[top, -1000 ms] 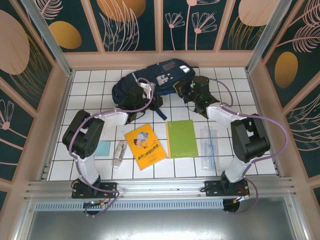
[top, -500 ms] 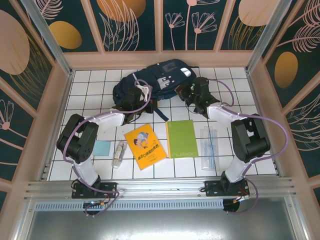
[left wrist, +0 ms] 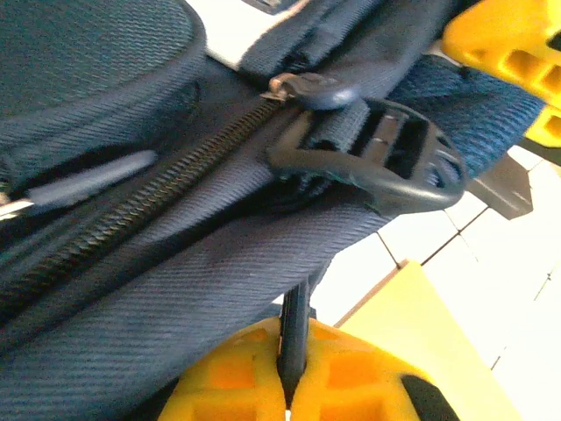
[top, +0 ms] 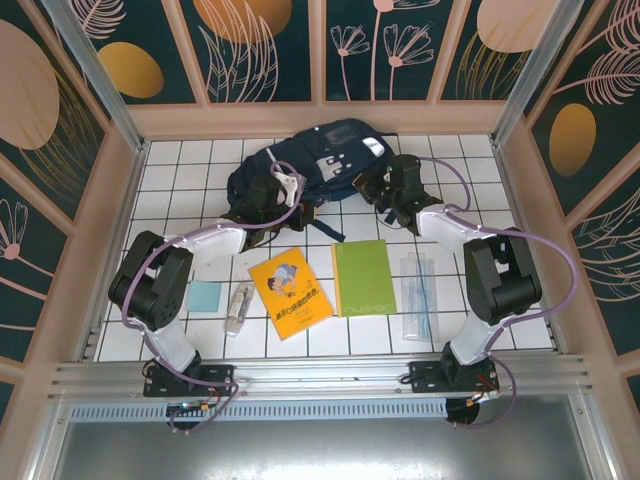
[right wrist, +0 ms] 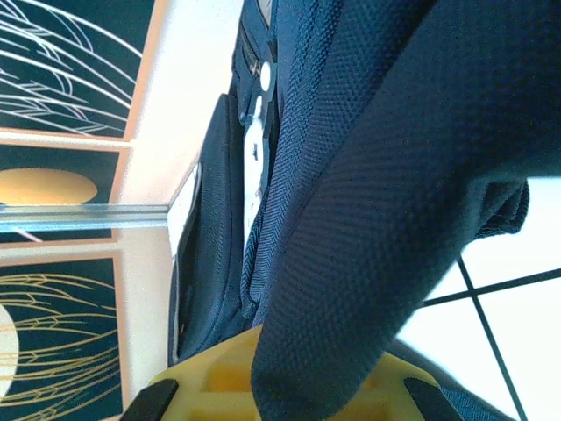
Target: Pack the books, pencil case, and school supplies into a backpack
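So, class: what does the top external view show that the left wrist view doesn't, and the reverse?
Top view adds: the green book, the clear sleeve and the teal card. Left wrist view adds: the zipper teeth, a black buckle, and the left jaws shut on a thin dark strap. Both: the navy backpack.

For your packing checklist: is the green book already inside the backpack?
No, the green book lies on the tiled table, outside the backpack.

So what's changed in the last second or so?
The left gripper closed on a thin dark strap of the backpack, its elbow swinging left. The right gripper stayed clamped on the backpack's fabric. Books and supplies lie as before.
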`<state>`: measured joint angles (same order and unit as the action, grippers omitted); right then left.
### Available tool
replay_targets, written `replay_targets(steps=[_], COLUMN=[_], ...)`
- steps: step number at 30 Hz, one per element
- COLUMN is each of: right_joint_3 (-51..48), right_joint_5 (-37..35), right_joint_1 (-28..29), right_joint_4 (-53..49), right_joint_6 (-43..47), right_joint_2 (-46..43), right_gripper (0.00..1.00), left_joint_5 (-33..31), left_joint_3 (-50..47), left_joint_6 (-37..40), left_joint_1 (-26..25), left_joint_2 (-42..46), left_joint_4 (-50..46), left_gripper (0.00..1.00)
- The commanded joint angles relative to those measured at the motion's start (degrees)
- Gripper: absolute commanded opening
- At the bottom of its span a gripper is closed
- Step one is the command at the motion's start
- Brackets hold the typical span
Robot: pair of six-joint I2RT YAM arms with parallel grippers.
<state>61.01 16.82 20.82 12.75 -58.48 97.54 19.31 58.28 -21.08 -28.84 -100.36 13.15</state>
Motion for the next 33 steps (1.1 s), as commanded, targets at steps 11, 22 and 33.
replay_targets(steps=[11,22,33], right_joint_3=[4.69,3.70,10.21], right_joint_5=[0.63,1.81,5.55], right_joint_1=[-3.51,-9.96,-9.97], right_joint_4=[-0.54,0.41,-1.34], right_joint_6=[5.70,7.72,7.97], right_joint_2=[-0.96,0.10,8.13], right_gripper=[0.00,0.00,0.51], left_joint_5=[-6.37,-10.09,-1.93], left_joint_3=[-1.38,-12.94,-11.03], left_joint_6=[-1.36,-6.93,-8.85], left_joint_1=[2.84,4.23,1.86], left_joint_2=[0.24,8.25,6.66], left_joint_4=[-2.63,0.75,3.59], left_gripper=[0.00,0.00,0.00])
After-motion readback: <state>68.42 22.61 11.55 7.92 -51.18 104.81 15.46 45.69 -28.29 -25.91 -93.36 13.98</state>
